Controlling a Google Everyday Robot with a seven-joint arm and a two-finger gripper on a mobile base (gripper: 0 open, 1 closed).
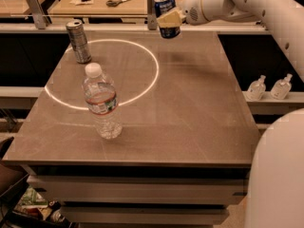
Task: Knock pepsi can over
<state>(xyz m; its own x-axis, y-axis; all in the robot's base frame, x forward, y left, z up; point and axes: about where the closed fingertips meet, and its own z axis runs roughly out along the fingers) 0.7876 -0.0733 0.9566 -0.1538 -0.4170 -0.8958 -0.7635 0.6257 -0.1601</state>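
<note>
Across the middle of the view spreads the square grey-brown table top [190,127], marked with a bright ring of light [153,68] on its far left half. Over its far edge reaches the bulky white robot arm [247,4], coming in from the right.

Near the front left stands the clear plastic water bottle with a white cap [102,103], upright and well apart from the arm; how much water it holds I cannot tell. At the far left corner, on the ring, stands the tall slim silver-grey can [78,42], also upright and out of the way.

The short dark blue pepsi can [165,4] is off the table at the far edge, slightly tilted, with its shadow on the surface below. The gripper [167,19] has its jaws clenched around the can's middle, one tan finger across its front. Judging by this, the can must be set down or released before it can lie on its side. Whether either can is opened or full does not show.

Two small pump bottles [256,87] sit on a ledge to the right.
</note>
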